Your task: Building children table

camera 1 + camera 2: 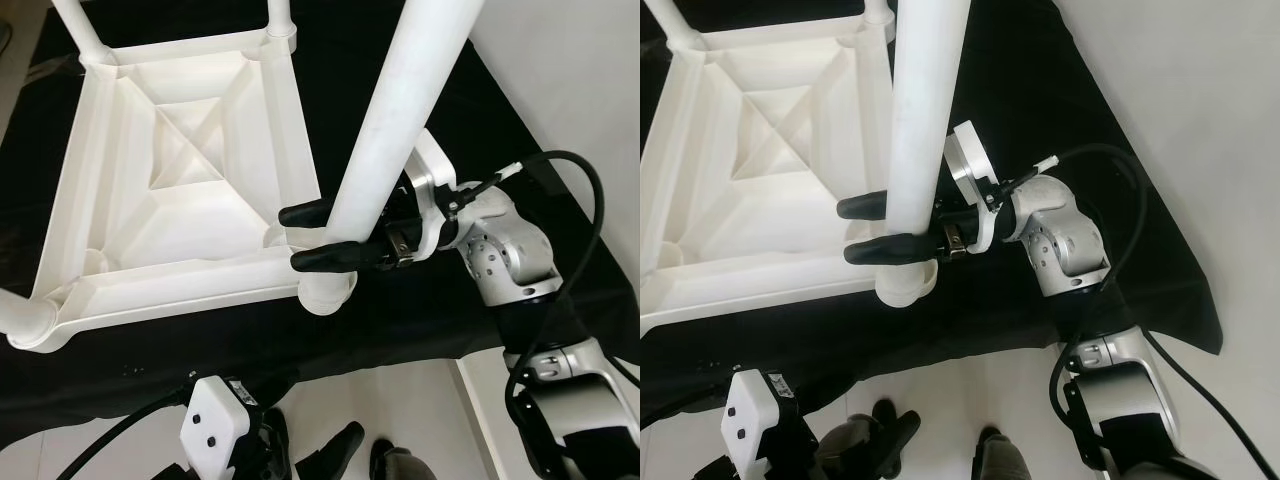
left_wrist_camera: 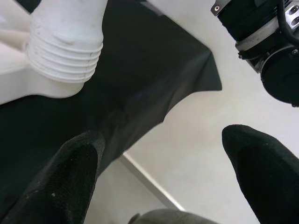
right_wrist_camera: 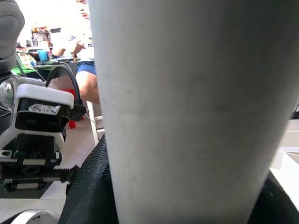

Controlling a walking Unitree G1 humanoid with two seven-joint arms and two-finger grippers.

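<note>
A white plastic children's table [image 1: 180, 180] lies upside down on a black cloth [image 1: 420, 310] spread over a table top, its ribbed underside facing up. Legs stand in the far corners: one at the far left [image 1: 85, 30] and one at the far right [image 1: 280, 20]. Another leg [image 1: 20, 325] sits at the near left corner.

At the near right corner, a white round leg [image 1: 400, 120] stands in the corner socket [image 1: 325, 290], leaning slightly to the right as it rises. The right pincer [image 1: 320, 235] comes in from the right and grips this leg low down, just above the socket, with one black finger [image 1: 305, 212] on the far side and the other on the near side, both pressed against the white tube. The right arm [image 1: 500, 250] bends back toward the near right, with a black cable [image 1: 590, 200] looping over it. In the right wrist view the leg stands close before the camera, and a seated person [image 3: 79, 51] can be made out in the background.

The left pincer [image 2: 168, 158] hangs low at the near left, beyond the near edge of the cloth, holding nothing, its two black fingers [image 2: 70, 172] spread wide apart. Its wrist view looks past them at the threaded base of the leg [image 2: 65, 51] in the socket, the cloth's edge and the pale floor [image 2: 187, 140].
</note>
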